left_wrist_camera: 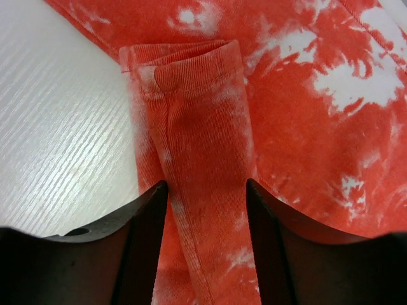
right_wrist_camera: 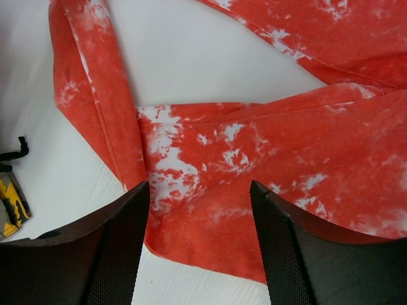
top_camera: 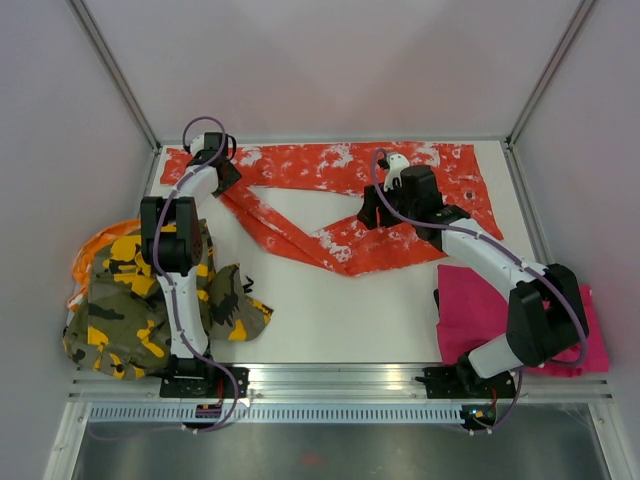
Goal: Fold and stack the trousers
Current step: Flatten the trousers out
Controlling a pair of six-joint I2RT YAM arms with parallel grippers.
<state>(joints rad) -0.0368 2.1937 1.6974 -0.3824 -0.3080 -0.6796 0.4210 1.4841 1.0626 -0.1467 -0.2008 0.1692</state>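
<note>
- The left gripper [left_wrist_camera: 205,190] is at the far-left corner of the white table [top_camera: 340,310]. Its dark fingers [left_wrist_camera: 143,248] are still open, closing around a raised, narrow fold of cloth between them.
- That fold belongs to the soft orange-red trousers with white splatter print [top_camera: 330,165]. Its hemmed, doubled-over end lies just beyond the fingertips, beside bare table on the left-hand side of the wrist view.
- The right gripper [right_wrist_camera: 198,190] hangs over the middle of the far half of the table. Its textured black fingers [right_wrist_camera: 114,254] are spread wide, and flat orange-red cloth shows in the gap between them.
- The orange-red trousers lie along the far edge. One leg runs from the far-right corner to the far-left corner. A second band of the cloth reaches toward the table's middle, and a narrow strip slants from there back to the far-left corner.
- The olive, yellow and black camouflage trousers [top_camera: 130,300] lie crumpled at the near-left corner and spill over the left edge, around the left arm.
- The plain magenta pink trousers [top_camera: 470,300] lie flat at the near-right corner, partly under the right arm.
</note>
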